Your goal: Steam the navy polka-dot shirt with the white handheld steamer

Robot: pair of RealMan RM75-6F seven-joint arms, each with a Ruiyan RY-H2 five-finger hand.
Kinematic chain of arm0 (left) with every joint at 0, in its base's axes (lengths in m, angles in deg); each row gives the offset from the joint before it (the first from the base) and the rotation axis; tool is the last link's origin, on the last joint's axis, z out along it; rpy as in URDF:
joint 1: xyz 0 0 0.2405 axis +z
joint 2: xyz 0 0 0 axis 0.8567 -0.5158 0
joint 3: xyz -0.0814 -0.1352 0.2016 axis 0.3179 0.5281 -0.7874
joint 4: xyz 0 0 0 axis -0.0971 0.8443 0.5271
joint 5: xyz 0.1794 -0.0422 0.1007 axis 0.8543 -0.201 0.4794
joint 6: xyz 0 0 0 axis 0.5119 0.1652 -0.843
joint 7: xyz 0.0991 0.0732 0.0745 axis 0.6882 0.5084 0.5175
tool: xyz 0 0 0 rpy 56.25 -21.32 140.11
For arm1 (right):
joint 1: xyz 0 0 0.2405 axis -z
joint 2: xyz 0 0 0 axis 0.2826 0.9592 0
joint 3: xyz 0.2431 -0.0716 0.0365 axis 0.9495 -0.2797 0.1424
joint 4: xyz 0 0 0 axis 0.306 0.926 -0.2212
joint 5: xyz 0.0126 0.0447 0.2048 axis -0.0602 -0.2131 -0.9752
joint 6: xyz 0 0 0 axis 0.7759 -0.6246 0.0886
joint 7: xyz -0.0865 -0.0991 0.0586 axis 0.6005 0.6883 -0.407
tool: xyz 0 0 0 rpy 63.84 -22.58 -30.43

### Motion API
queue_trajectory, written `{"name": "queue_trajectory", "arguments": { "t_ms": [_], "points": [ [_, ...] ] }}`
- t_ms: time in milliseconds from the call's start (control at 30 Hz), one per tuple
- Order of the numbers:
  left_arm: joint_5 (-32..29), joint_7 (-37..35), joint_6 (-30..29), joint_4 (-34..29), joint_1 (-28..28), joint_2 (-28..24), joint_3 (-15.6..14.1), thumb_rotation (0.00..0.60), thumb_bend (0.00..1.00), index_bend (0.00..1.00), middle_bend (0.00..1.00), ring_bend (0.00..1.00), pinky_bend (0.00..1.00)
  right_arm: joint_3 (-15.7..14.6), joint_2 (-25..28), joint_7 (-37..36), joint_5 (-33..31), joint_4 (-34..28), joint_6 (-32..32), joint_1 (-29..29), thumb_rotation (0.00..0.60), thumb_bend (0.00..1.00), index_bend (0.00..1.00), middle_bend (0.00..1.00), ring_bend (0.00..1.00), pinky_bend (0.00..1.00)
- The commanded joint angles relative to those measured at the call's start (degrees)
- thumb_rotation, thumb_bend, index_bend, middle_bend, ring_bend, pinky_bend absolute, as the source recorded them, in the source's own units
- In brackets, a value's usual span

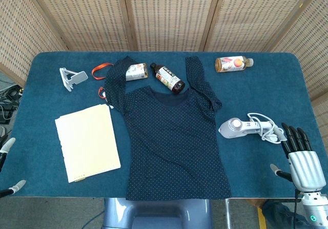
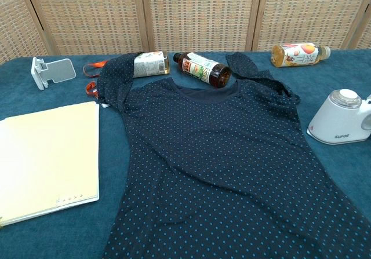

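Note:
The navy polka-dot shirt (image 1: 171,139) lies flat in the middle of the blue table, collar away from me; the chest view shows the shirt (image 2: 226,166) filling the foreground. The white handheld steamer (image 1: 237,127) rests on its side just right of the shirt, its cord coiled beside it; in the chest view the steamer (image 2: 342,119) sits at the right edge. My right hand (image 1: 302,160) hovers near the table's front right corner, fingers extended and apart, holding nothing, a short way right of the steamer. Only fingertips of my left hand (image 1: 9,165) show at the left edge.
A cream folder (image 1: 87,142) lies left of the shirt. A dark bottle (image 1: 167,77) and a pale bottle (image 1: 136,71) lie by the collar, an orange drink bottle (image 1: 233,63) at the back right. A white stand (image 1: 72,78) and orange strap (image 1: 100,71) sit back left.

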Motion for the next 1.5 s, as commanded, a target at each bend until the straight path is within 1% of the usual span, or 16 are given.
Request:
{"name": "queue_trajectory", "arguments": {
  "t_ms": [33,167,300,367,467,500,567,667,700,767,867,967,1100,1200,1333,1500],
  "points": [
    [0.01,0.08,-0.01,-0.02,0.00,0.02,0.03,0.600,0.00,0.00,0.00,0.00,0.00,-0.04,0.05,-0.05,-0.20,-0.07,0.28,-0.03,0.600,0.00,0.00,0.00,0.00,0.00],
    [-0.57,0.24,0.06,-0.06,-0.05,0.19,0.29,0.600,0.00,0.00,0.00,0.00,0.00,-0.01,0.10,-0.77,-0.68,-0.16,1.35,-0.46,0.600,0.00,0.00,0.00,0.00,0.00],
    [-1.76,0.83,1.00,-0.29,-0.67,0.47,0.92,0.600,0.00,0.00,0.00,0.00,0.00,1.30,0.15,-0.97,-2.09,0.65,5.27,-3.15,0.600,0.00,0.00,0.00,0.00,0.00],
    [-2.17,1.15,1.39,-0.32,-0.95,0.64,1.17,0.600,0.00,0.00,0.00,0.00,0.00,2.32,0.12,0.00,-3.25,1.71,8.46,-5.34,0.600,0.00,0.00,0.00,0.00,0.00],
    [-3.29,1.50,2.28,-0.44,-1.43,0.88,1.56,0.600,0.00,0.00,0.00,0.00,0.00,4.02,0.02,0.91,-5.51,3.52,15.29,-9.78,0.600,0.00,0.00,0.00,0.00,0.00],
    [-4.24,1.80,2.79,-0.51,-1.68,0.99,1.87,0.600,0.00,0.00,0.00,0.00,0.00,4.98,-0.33,1.44,-6.98,5.08,18.88,-12.15,0.600,0.00,0.00,0.00,0.00,0.00],
    [-5.63,2.24,3.52,-0.64,-2.05,1.15,2.31,0.600,0.00,0.00,0.00,0.00,0.00,6.07,-1.52,2.57,-9.23,8.19,23.79,-15.32,0.600,0.00,0.00,0.00,0.00,0.00],
    [-7.71,2.72,4.68,-0.67,-2.69,1.42,3.00,0.600,0.00,0.00,0.00,0.00,0.00,6.50,-4.07,4.16,-11.50,12.84,29.28,-18.73,0.600,0.01,0.00,0.00,0.00,0.00],
    [-8.40,3.02,5.11,-0.73,-2.94,1.51,3.23,0.600,0.00,0.00,0.00,0.00,0.00,6.46,-5.14,4.68,-11.99,14.57,30.57,-19.61,0.600,0.02,0.00,0.00,0.00,0.00],
    [-9.45,3.42,5.86,-0.73,-3.35,1.65,3.54,0.600,0.00,0.00,0.00,0.00,0.00,6.25,-7.02,5.17,-12.87,17.35,32.69,-20.90,0.600,0.12,0.00,0.00,0.00,0.00],
    [-11.01,3.89,7.00,-0.63,-4.03,1.90,4.07,0.600,0.00,0.00,0.00,0.00,0.00,6.04,-9.74,5.27,-14.04,21.39,35.25,-22.48,0.600,0.25,0.00,0.00,0.00,0.00],
    [-11.95,4.28,7.67,-0.66,-4.52,2.08,4.43,0.600,0.00,0.00,0.00,0.00,0.00,5.82,-11.69,5.35,-14.61,24.39,36.68,-23.52,0.600,0.31,0.00,0.00,0.00,0.00],
    [-12.99,5.02,8.45,-0.69,-5.08,2.40,4.74,0.600,0.00,0.00,0.00,0.00,0.00,5.44,-13.93,5.39,-14.94,27.97,37.67,-24.56,0.600,0.35,0.00,0.00,0.00,0.00],
    [-13.27,5.24,8.69,-0.75,-5.27,2.50,4.81,0.600,0.00,0.00,0.00,0.00,0.00,5.05,-14.65,5.30,-14.95,29.12,38.16,-24.89,0.600,0.42,0.00,0.00,0.00,0.00],
    [-13.60,5.37,8.86,-0.73,-5.44,2.60,4.84,0.600,0.00,0.00,0.00,0.00,0.00,4.35,-16.64,6.27,-14.49,32.57,38.18,-25.62,0.600,0.50,0.00,0.00,0.00,0.00],
    [-13.54,5.12,8.59,-0.89,-5.41,2.50,4.83,0.600,0.00,0.00,0.00,0.00,0.00,4.11,-18.13,5.18,-14.33,34.79,38.33,-26.28,0.600,0.51,0.00,0.00,0.00,0.00]
  ]
}}
